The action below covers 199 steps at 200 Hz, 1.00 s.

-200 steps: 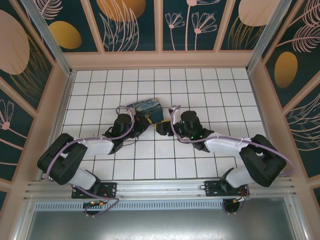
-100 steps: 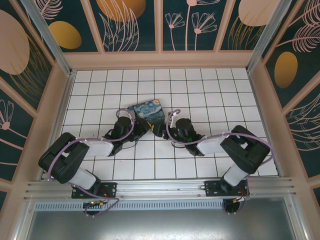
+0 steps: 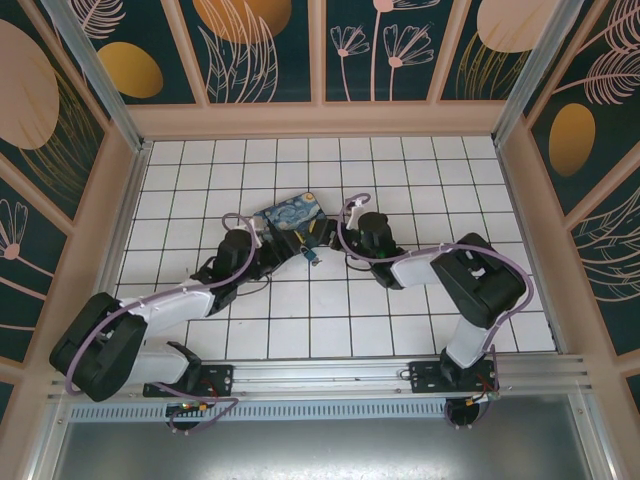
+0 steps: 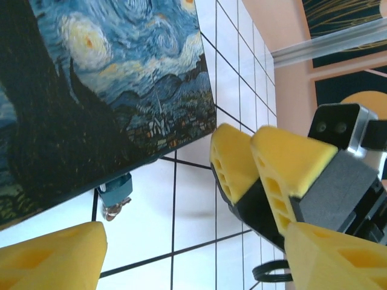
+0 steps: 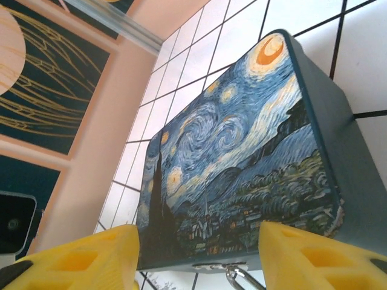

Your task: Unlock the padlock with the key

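The padlock (image 4: 115,192) is a tiny teal block hanging at the front edge of the blue painted box (image 4: 103,78). It hangs above a white tile (image 3: 312,257). A small metal piece that looks like the key (image 4: 115,209) sticks out of its lower end. Its thin shackle (image 5: 240,279) runs through the box's hasp (image 5: 221,266). My left gripper (image 4: 193,266) is open, a short way back from the padlock with nothing between its fingers. My right gripper (image 5: 199,269) stands open at the box's front edge, one yellow finger on either side of the hasp.
The box (image 3: 293,221) sits mid-floor on white tiles. The right gripper's yellow fingers (image 4: 233,160) are close to the right of the padlock, in front of my left gripper (image 3: 275,246). Painted walls (image 3: 320,50) enclose the floor, with bare tiles (image 3: 420,170) behind the box.
My left gripper has gone from shut to open and drawn back from the padlock, which now hangs from the box's hasp. The right arm has folded in, bringing its gripper to the box's front.
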Motion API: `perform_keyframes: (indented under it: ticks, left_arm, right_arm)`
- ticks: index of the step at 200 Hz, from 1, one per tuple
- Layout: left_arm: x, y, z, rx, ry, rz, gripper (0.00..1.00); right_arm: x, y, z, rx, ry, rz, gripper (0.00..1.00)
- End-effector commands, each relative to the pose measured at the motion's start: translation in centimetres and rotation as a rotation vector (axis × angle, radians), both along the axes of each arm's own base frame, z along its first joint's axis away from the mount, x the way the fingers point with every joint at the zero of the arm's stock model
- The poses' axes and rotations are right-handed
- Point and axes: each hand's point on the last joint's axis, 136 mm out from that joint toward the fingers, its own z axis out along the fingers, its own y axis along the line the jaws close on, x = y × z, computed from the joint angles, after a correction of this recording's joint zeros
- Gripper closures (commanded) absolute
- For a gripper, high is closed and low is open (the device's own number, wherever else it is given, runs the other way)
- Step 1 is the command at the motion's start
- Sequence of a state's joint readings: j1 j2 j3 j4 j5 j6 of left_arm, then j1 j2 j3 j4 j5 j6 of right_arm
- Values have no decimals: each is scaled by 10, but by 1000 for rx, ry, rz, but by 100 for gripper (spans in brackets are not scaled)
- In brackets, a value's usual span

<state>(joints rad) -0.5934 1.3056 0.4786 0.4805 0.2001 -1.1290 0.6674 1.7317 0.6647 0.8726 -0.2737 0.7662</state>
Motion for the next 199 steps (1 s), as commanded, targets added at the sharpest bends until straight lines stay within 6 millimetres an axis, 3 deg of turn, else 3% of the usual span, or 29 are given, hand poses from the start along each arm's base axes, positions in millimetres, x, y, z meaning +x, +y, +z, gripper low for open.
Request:
perform_keyframes:
  ticks: [1, 40, 106, 183, 187, 199]
  left_arm:
    - [11, 3, 12, 104, -40, 8, 19]
    - [34, 10, 21, 253, -65, 12, 12]
    - [73, 25, 16, 444, -40, -25, 9]
    - [79, 21, 0, 455, -1, -53, 8]
    - [84, 18, 11, 443, -24, -48, 8]
    - [85, 18, 10, 444, -22, -48, 8]
  right_arm:
    - [-21, 5, 12, -23, -60, 116, 47]
    - [-34, -1, -21, -189, -39, 206, 47]
    - [-22, 4, -62, -359, -19, 264, 48]
    - [-22, 12, -82, -381, 4, 315, 53]
    - [-21, 12, -81, -378, 1, 316, 53]
    - [-23, 14, -82, -376, 4, 325, 54]
